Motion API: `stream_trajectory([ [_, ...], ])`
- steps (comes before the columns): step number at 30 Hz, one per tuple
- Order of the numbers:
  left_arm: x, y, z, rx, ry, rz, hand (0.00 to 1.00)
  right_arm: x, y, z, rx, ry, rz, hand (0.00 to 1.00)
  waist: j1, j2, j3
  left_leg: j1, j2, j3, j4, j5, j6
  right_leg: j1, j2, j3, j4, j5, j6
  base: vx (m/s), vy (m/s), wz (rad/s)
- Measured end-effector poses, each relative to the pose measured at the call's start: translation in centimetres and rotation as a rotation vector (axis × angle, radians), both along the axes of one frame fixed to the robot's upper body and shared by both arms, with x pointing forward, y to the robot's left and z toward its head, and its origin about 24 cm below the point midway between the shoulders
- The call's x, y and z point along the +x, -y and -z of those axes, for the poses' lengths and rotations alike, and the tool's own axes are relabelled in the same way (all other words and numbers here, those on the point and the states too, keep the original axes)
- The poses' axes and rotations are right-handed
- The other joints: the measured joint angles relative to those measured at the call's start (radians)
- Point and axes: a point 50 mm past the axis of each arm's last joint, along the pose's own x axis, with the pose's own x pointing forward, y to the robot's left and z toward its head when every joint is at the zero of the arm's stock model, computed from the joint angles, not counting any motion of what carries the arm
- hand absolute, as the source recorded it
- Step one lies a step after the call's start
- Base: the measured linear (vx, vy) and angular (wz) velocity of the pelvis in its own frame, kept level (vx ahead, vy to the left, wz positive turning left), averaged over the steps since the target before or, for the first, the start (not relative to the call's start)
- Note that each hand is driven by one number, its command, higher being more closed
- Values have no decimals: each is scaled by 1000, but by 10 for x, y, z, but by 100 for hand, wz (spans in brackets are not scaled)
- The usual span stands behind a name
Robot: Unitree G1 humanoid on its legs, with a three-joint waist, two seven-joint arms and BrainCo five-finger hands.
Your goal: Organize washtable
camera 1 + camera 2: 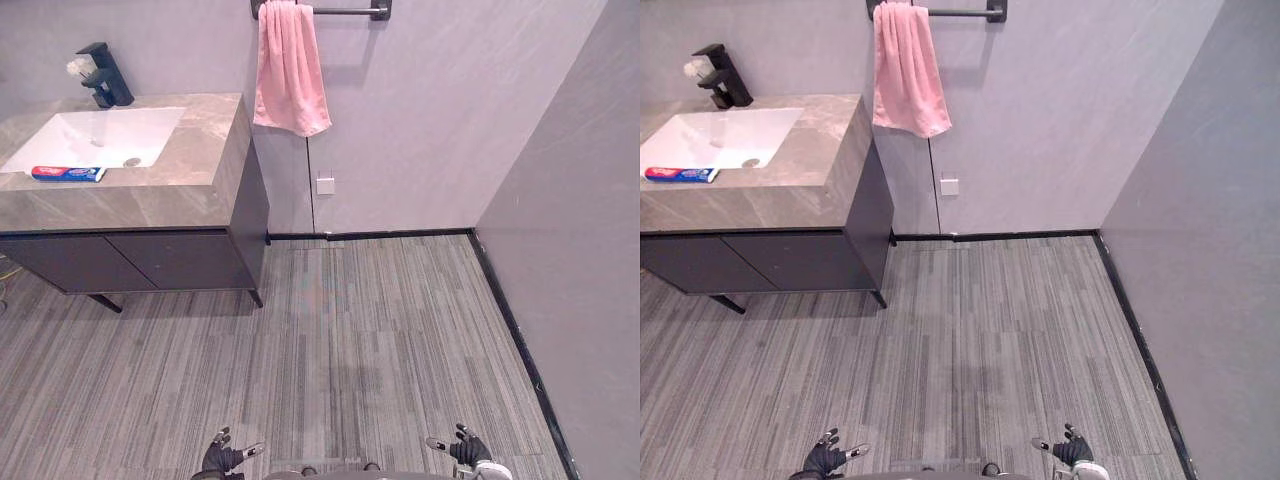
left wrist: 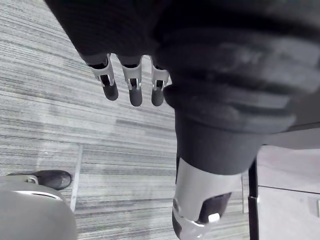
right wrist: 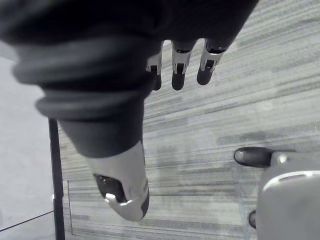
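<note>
Washtable [image 1: 200, 190] at 10 o'clock in the head views, well apart from both hands. Nearest, the left hand [image 1: 225, 455] at 7 o'clock and the right hand [image 1: 468, 450] at 5 o'clock hang low over the grey striped floor [image 1: 350, 340]. In each wrist view the fingers [image 2: 135, 92] are straight and loosely spread, holding nothing. Farther off, a dark cabinet [image 1: 150, 260] carries a grey stone worktop [image 1: 195, 140] with a white basin [image 1: 100, 135] sunk in it. A toothpaste tube [image 1: 68, 173] lies flat along the basin's near rim. A black tap [image 1: 105, 75] stands at the basin's far edge, with a small pale thing on it too small to tell. Farthest, at 12 o'clock, a pink towel [image 1: 290, 70] hangs from a dark rail [image 1: 345, 11] on the wall, just beside the washtable's right end. A white wall plate [image 1: 325, 185] sits below the towel.
</note>
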Motion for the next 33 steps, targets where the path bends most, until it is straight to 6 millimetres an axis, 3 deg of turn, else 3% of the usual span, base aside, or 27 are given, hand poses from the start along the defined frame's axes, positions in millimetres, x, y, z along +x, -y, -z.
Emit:
stream_trajectory([
  [10, 2, 1, -1, 22, 6, 48, 0, 10, 1, -5, -21, 35, -35, 0, -1, 15, 10, 28, 0, 7, 0, -9, -15, 22, -4, -1, 1, -18, 27, 1, -3, -1],
  [33, 3, 4, -1, 18, 4, 69, 0, 9, -7, -2, 22, 40, -9, 0, -1, 7, 16, -13, 5, 49, -22, -15, -4, -34, 5, 25, -5, -5, 7, -17, -14, -4],
])
